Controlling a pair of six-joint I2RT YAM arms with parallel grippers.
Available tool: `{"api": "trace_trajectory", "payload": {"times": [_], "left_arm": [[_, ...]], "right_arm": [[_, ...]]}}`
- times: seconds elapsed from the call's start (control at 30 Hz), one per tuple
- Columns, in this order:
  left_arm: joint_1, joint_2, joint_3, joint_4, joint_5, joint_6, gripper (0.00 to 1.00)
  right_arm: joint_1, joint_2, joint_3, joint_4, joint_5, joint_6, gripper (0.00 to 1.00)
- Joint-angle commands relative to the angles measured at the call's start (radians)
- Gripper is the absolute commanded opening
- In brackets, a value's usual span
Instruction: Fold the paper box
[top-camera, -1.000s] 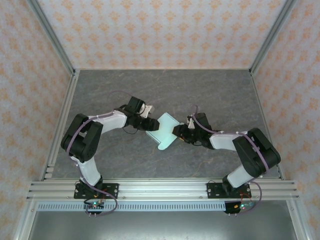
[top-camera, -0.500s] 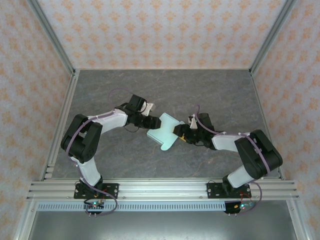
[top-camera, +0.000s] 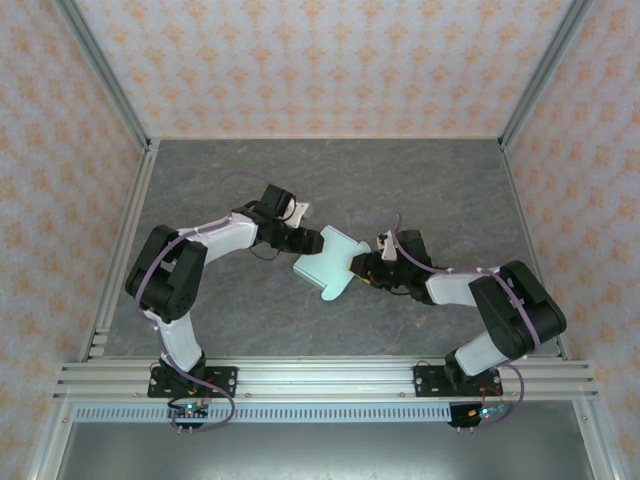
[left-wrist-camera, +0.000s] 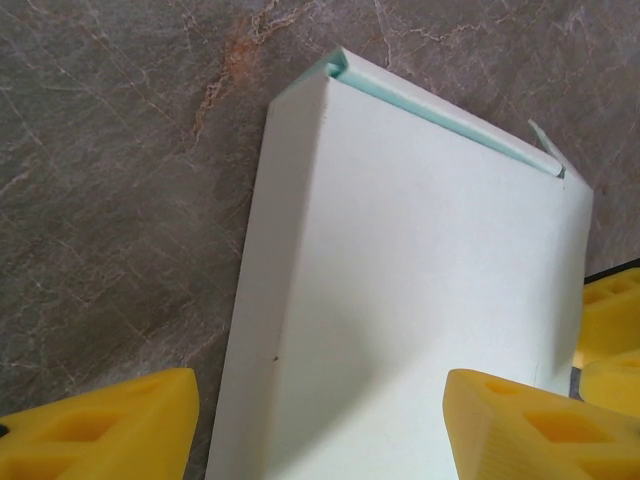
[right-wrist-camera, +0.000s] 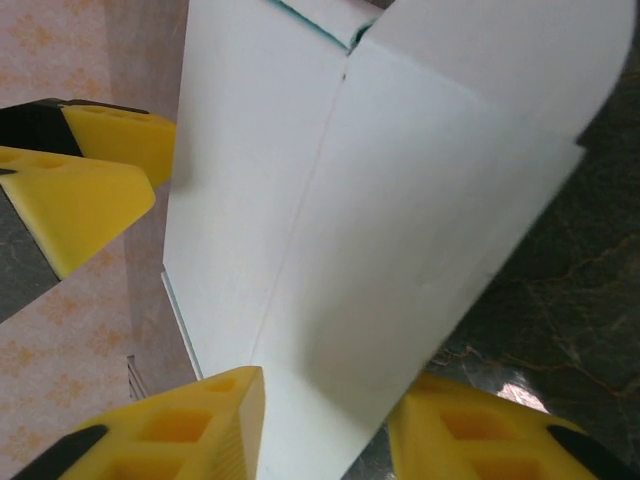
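Observation:
The paper box (top-camera: 328, 266), pale mint card folded into a shallow form with a notched flap, lies on the grey table between both arms. My left gripper (top-camera: 303, 240) is at its upper left edge. In the left wrist view the box (left-wrist-camera: 420, 280) fills the space between the yellow fingers (left-wrist-camera: 100, 425), which stand wide apart and open. One is beside the box's side wall and the other over its top face. My right gripper (top-camera: 364, 268) is at the box's right edge. There the creased card (right-wrist-camera: 380, 230) passes between the two fingers (right-wrist-camera: 200, 430), which are still apart.
The grey marbled table (top-camera: 430, 180) is walled by patterned panels at the back and sides. An aluminium rail (top-camera: 320, 378) runs along the near edge by the arm bases. Both arms bend inward towards the middle.
The left gripper has slid a little towards the back along the box's edge. The right gripper has closed a little. The box has turned slightly between them.

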Motion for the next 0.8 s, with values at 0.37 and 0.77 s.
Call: {"api": "trace_trajectory", "payload": {"times": [0.37,0.77], "left_arm": [[0.014,0.030,0.021,-0.056,0.025,0.055,0.52],[0.032,0.034,-0.021,0.012,0.108,0.000,0.38]], "right_arm": [[-0.006,0.048,-0.009,0.098,-0.016,0.005,0.17],[-0.006,0.032,-0.001,0.151,-0.026,0.048,0.04]]}}
